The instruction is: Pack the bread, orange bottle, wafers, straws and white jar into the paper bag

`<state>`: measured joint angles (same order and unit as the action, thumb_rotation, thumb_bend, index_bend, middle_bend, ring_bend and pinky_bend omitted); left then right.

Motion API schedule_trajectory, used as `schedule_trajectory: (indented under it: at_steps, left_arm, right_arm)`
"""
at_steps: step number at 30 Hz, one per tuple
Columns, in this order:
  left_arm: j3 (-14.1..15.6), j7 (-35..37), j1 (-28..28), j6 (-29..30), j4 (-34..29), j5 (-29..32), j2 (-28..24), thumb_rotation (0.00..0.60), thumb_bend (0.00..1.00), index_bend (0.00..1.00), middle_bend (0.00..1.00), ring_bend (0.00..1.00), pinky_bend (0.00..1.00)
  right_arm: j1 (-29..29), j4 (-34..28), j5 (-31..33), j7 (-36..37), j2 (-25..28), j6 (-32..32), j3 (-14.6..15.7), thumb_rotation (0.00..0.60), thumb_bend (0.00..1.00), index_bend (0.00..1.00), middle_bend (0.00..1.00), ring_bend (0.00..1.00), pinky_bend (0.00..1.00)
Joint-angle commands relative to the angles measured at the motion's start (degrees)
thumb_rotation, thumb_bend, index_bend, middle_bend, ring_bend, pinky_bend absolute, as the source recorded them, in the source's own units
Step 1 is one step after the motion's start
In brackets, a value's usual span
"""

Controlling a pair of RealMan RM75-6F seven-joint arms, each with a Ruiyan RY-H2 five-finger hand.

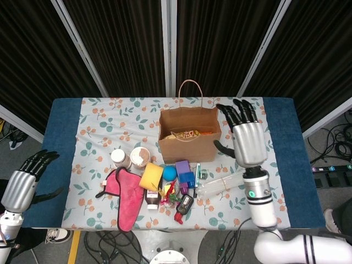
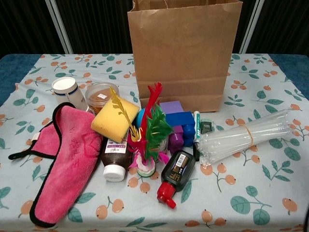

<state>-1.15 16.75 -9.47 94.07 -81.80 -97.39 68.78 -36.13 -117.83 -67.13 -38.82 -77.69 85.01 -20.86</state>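
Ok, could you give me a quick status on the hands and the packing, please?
Right hand open beside the bag, left hand open off the table. Straws and white jar unpacked. Nothing blocking the straws.

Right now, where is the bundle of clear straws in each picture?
Head view: the straws lie low and right of middle, just below the paper bag and beside the right hand.
Chest view: the straws lie at the right, slanting upward toward the right edge, in front of the bag's right corner.
Shared landmark: the paper bag, standing just behind the straws in both views.
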Motion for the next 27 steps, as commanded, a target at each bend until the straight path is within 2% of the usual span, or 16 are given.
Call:
schedule_trajectory:
  at_steps: [1, 4, 7, 10, 14, 21, 27]
  left_arm:
    - [-0.16, -0.34, -0.17, 0.12, -0.44, -0.15, 0.13, 0.6, 0.1, 0.23, 0.29, 0.15, 0.22]
    - [-0.01, -1.04, -0.12, 0.29, -0.93, -0.53, 0.09, 0.6, 0.1, 0.23, 0.29, 0.15, 0.22]
    - [0.31, -1.57, 0.01, 0.25, -1.2, -0.77, -0.07, 0.6, 0.1, 0.23, 0.29, 0.15, 0.22]
    - [0.3, -1.71, 0.15, 0.31, -1.34, -0.55, -0.15, 0.6, 0.1, 0.23, 0.29, 0.15, 0.22]
    - [0.3, -1.8, 0.2, 0.43, -1.52, -0.6, -0.18, 0.6, 0.1, 0.23, 0.29, 0.15, 0.22]
    - [0.4, -1.76, 0.19, 0.35, -1.54, -0.69, -0.34, 0.6, 0.1, 0.23, 0.29, 0.15, 0.22]
    - [0.66, -2.36, 0.38, 0.65, -0.66, -1.1, 0.21, 0.6, 0.1, 0.23, 0.29, 0.15, 0.22]
  right_arm:
    - [8.61, 0.71, -4.89, 7.03, 9.58, -4.6, 12.35, 0.6, 0.0, 0.21, 0.28, 0.13, 0.14]
    - [9.94, 8.25, -8.08, 12.44, 8.41, -8.21, 16.9, 0.6, 0.0, 0.21, 0.28, 0.13, 0.14]
    - [9.75, 15.3, -9.69, 15.59, 6.37, -12.88, 19.91, 0.6, 0.0, 0.21, 0.28, 0.13, 0.14]
    - [9.27, 21.04, -11.36, 15.53, 3.95, -16.27, 22.02, 0.6, 0.0, 0.21, 0.28, 0.13, 0.14]
    - [8.96, 25.56, -12.17, 15.31, 0.65, -18.75, 22.96, 0.6, 0.0, 0.21, 0.28, 0.13, 0.14]
    - [8.21, 28.81, -13.32, 14.25, -2.35, -22.03, 23.78, 0.6, 0.0, 0.21, 0.28, 0.13, 0.14]
    - [7.85, 31.92, -13.68, 13.2, -5.79, -22.2, 22.56, 0.6, 0.0, 0.22, 0.28, 0.13, 0.15]
